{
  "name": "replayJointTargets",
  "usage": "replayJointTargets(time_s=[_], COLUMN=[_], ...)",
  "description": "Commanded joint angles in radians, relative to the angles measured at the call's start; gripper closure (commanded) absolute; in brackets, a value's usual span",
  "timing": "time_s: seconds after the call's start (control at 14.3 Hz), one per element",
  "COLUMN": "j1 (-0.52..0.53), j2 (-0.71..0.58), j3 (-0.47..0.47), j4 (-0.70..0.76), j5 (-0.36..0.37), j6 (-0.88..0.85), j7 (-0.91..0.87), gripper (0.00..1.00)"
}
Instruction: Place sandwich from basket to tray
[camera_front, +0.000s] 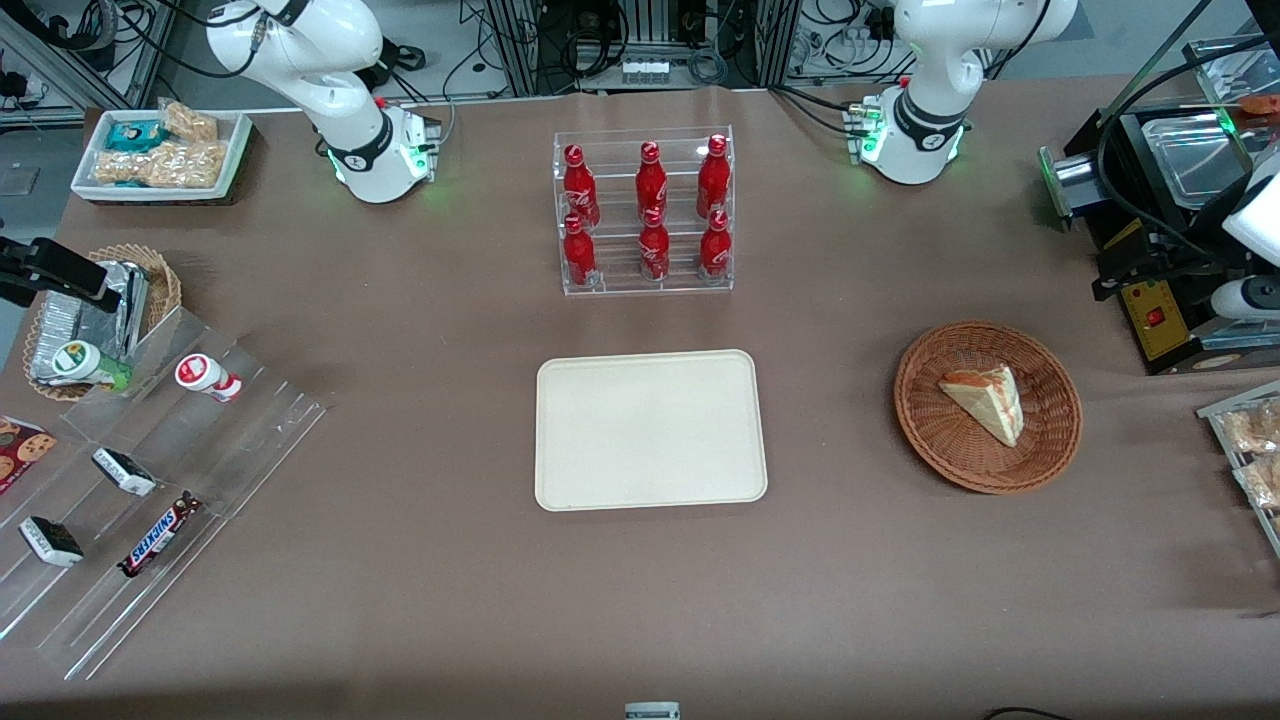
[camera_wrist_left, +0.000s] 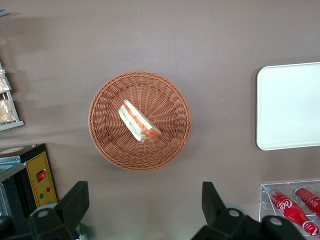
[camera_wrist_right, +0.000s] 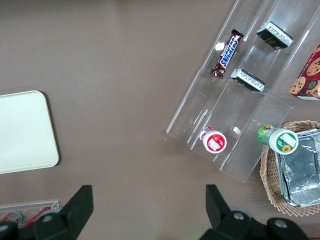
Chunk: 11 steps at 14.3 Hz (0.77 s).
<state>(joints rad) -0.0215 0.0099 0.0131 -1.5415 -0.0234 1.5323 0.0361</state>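
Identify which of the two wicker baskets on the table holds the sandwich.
The larger reddish-brown basket toward the working arm's end holds the sandwich. The smaller, lighter basket holds foil-wrapped packages. The open claw hangs above the larger one.

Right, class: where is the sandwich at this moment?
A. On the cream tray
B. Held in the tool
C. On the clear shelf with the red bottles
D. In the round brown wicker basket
D. The sandwich lies in the basket, the tray is bare, and the open tool hangs above the basket, holding nothing.
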Motion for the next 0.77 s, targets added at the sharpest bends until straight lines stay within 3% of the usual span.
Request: replayJointTargets(time_s=[0.0, 0.7], j1=[-0.009, -0.008], j2=[-0.007, -0.005], j3=[0.001, 0.005], j4=[0.008, 0.003], j5=[0.013, -0.003], j6=[-0.018, -0.055], j7=[0.008, 0.002], gripper=[0.0, 0.0])
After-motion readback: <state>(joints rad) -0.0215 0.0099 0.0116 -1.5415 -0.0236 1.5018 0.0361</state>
